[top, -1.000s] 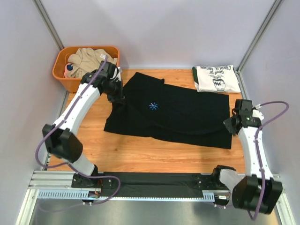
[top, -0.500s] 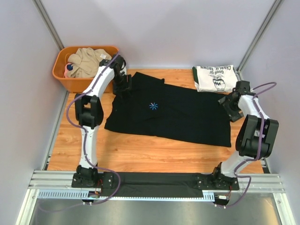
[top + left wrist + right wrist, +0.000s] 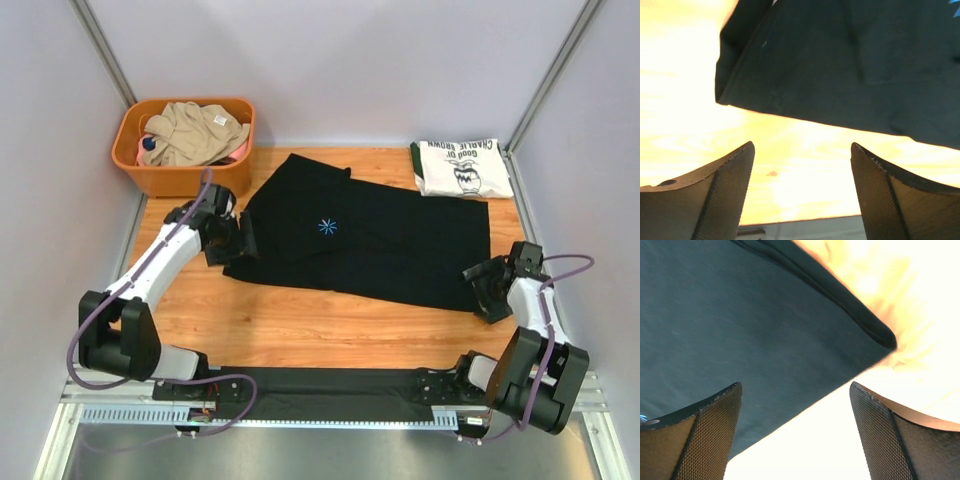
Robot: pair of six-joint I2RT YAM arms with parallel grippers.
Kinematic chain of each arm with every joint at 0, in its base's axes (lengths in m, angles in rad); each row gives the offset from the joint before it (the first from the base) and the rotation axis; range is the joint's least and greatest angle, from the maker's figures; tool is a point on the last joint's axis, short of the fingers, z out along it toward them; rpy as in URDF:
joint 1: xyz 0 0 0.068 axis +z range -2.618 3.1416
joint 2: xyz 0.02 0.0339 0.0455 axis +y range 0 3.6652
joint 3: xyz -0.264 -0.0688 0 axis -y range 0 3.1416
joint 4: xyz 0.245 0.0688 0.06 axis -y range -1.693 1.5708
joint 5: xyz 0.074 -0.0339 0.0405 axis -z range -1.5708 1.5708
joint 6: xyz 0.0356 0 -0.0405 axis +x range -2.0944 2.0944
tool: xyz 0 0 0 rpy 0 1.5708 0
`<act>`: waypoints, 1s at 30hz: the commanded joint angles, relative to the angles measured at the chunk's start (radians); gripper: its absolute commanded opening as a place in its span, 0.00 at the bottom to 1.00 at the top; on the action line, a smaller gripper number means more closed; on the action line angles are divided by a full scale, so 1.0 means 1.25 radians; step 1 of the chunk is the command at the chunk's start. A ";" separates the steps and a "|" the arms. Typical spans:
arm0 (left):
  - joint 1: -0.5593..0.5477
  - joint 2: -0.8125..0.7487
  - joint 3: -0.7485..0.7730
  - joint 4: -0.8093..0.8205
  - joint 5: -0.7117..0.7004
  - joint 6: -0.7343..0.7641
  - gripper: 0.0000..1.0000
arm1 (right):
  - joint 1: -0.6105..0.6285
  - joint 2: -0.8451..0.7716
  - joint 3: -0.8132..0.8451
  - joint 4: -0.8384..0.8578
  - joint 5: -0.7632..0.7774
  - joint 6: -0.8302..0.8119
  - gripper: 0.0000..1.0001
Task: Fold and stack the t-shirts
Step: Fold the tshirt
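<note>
A large black t-shirt (image 3: pixel 380 245) lay spread across the middle of a wooden table (image 3: pixel 300 325), seen from above. A tiny light-blue starburst mark (image 3: pixel 327 226) showed left of its centre, and soft folds ran through its left part. A white t-shirt (image 3: pixel 462 167) with dark green trim and a "Charlie Brown" print sat folded at the far right corner of the table, just beside the black shirt's far edge. An orange basket (image 3: pixel 130 160) stood at the far left corner, holding crumpled beige cloth (image 3: pixel 195 130).

The left gripper (image 3: pixel 243 238) sat low at the black shirt's near-left corner. In the left wrist view, the left gripper (image 3: pixel 801 146) had its jaws spread wide with nothing between them. Bare wood lay between the fingers, and the black t-shirt (image 3: pixel 840 65) had its hemmed corner just ahead.

The right gripper (image 3: pixel 478 280) sat low at the shirt's near-right corner. In the right wrist view, the right gripper (image 3: pixel 795 385) was likewise wide apart and empty. The black t-shirt (image 3: pixel 740 315) filled most of that view, its corner reaching toward the right against overexposed wood. Whether either gripper touched the cloth could not be told.
</note>
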 commanded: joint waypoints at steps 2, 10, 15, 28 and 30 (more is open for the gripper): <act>0.014 -0.033 -0.138 0.167 -0.022 -0.086 0.86 | -0.007 -0.023 -0.035 0.032 -0.038 -0.020 0.88; 0.019 0.046 -0.230 0.281 -0.031 -0.131 0.86 | -0.011 0.050 -0.068 0.095 -0.035 -0.034 0.75; 0.019 0.107 -0.260 0.359 -0.038 -0.161 0.86 | -0.013 0.106 -0.062 0.132 -0.021 -0.054 0.24; 0.018 0.241 -0.092 0.338 -0.036 -0.109 0.00 | -0.010 0.195 0.021 0.172 -0.050 -0.048 0.00; 0.018 0.237 -0.059 0.317 -0.054 -0.107 0.00 | -0.008 0.204 0.048 0.157 -0.048 -0.036 0.00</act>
